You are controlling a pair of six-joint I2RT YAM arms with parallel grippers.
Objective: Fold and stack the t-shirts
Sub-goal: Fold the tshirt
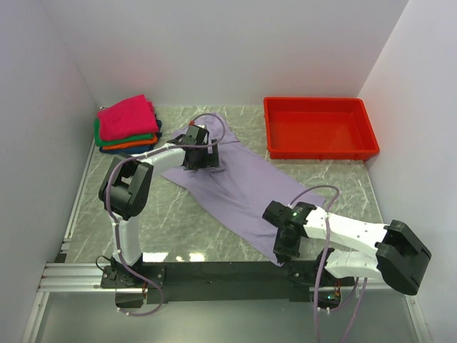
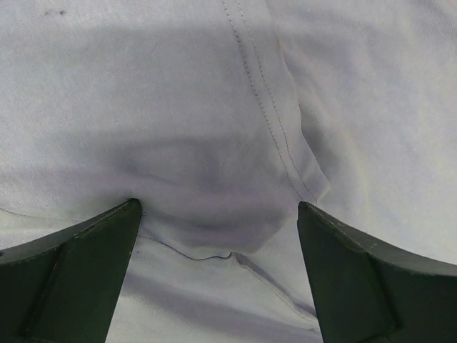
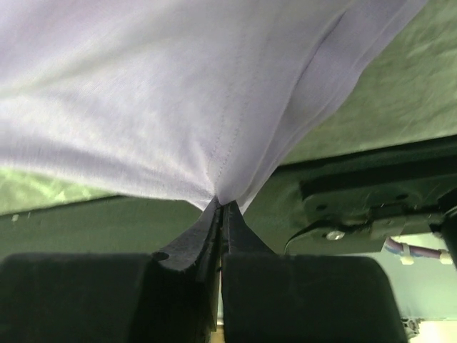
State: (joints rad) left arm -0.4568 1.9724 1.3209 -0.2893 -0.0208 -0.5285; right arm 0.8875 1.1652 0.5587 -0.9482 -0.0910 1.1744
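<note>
A pale lavender t-shirt (image 1: 239, 189) lies spread diagonally across the marble table. My left gripper (image 1: 202, 158) hovers low over its far left end; in the left wrist view its jaws (image 2: 220, 214) stand wide apart over a seam and hem (image 2: 275, 121) with nothing between them. My right gripper (image 1: 285, 250) is at the shirt's near right corner, shut on the cloth; the right wrist view shows the fingers (image 3: 221, 214) pinching a bunched corner of lavender cloth (image 3: 178, 107), lifted off the table. Folded shirts (image 1: 127, 125) sit stacked at the far left, magenta on top, then green, orange, dark blue.
A red plastic tray (image 1: 319, 128) stands at the far right, empty. White walls close in on three sides. The black base rail (image 1: 228, 273) runs along the near edge, close under the right gripper.
</note>
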